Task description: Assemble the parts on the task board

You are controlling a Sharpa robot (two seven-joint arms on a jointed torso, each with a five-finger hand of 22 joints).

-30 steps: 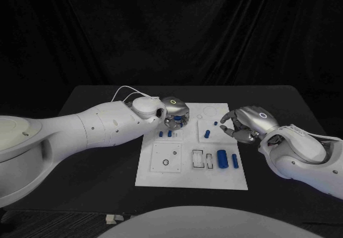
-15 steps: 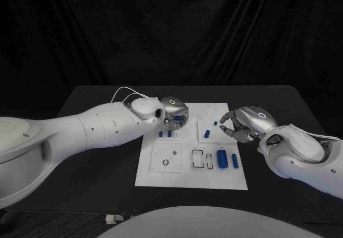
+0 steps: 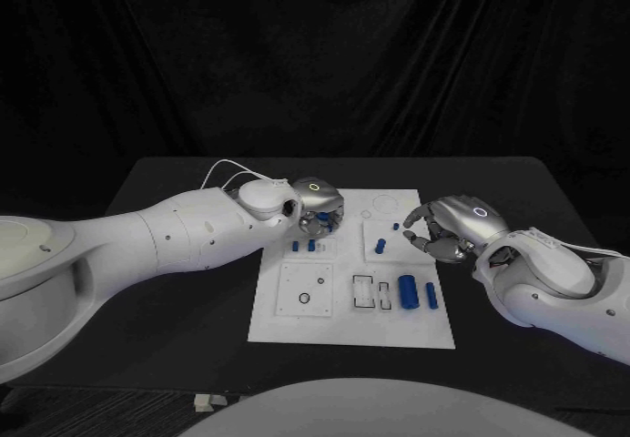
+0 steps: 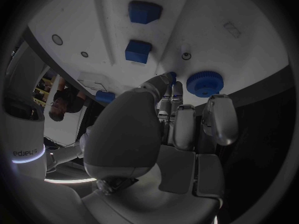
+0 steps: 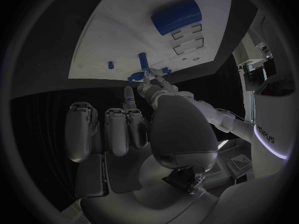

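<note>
The black table (image 3: pixel 171 182) is carrying the white task board (image 3: pixel 354 328), which is lying in the middle between the two arms so that both hands can reach it.

The left hand (image 3: pixel 315 205) is hanging over the far left part of the board. In the left wrist view its fingers (image 4: pixel 187 124) are lying close together and pointing down at the board, and one fingertip is touching or almost touching a small blue piece (image 4: pixel 171 76) just beside the blue round gear (image 4: pixel 204 83). I cannot tell whether the hand is really pinching this piece or only pressing on it. I judge that it is working there because this corner is where the gear is sitting.

The right hand (image 3: pixel 446 228) is waiting at the right edge of the board, with its fingers (image 5: pixel 118 129) curled inward and nothing visible between them. It seems to be standing by, or getting ready for the blue peg (image 3: pixel 380 245) lying near it.

The other parts are lying on the board: a thick blue cylinder (image 3: pixel 409 291) and a thin blue bar (image 3: pixel 431 293) near the right side, beside two empty slots (image 3: pixel 371 292), and two small blue blocks (image 3: pixel 303 245) close to the left hand. They are probably lying loose until each one is put in its seat.
</note>
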